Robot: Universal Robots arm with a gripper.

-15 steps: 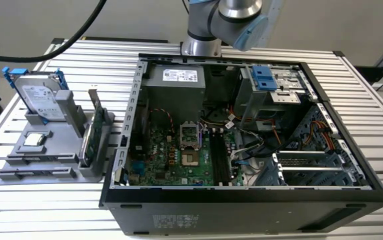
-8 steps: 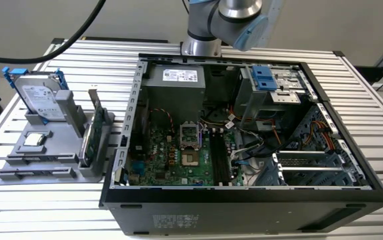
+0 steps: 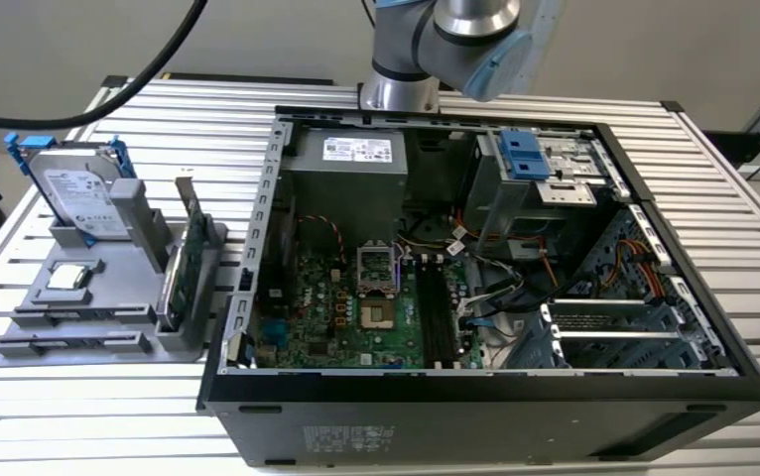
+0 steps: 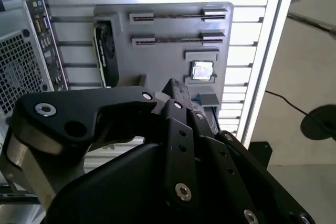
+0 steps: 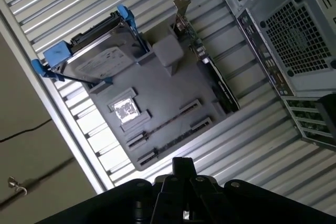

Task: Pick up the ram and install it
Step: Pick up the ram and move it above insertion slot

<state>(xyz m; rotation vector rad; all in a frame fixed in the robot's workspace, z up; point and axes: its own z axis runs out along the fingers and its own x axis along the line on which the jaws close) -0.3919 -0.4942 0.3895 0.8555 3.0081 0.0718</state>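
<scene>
your gripper [image 5: 182, 165] hangs above the grey plastic fixture tray [image 5: 168, 85], well apart from it. in the first wrist view its black fingers meet at the tip with no gap you can see and nothing between them. the second wrist view looks along the black linkage from the side, and there you cannot judge the gap.

the ram [image 5: 164, 124] is on the tray, not in the case. it shows as a slim dark bar seen edge-on, stretched between a pair of grey end clips. it lies in the row just beside the square silver processor chip [image 5: 126, 109], which lies flat in its pocket on the tray.

at the tray's far end from the ram, a silver hard drive in a blue bracket [image 5: 100, 59] leans in its stand. along the tray's side nearest the case, a tall green card with a metal bracket [image 5: 202, 59] stands on edge. the second wrist view shows you that card's dark fan face.

the open black computer case [image 3: 486, 397] stands just beside the tray on the slatted aluminium table [image 3: 751, 198]. the exterior view looks down into the case, onto the green motherboard and its long black memory slots [image 3: 436, 312]. the first wrist view gives you the case's rear panel with its perforated grille.
</scene>
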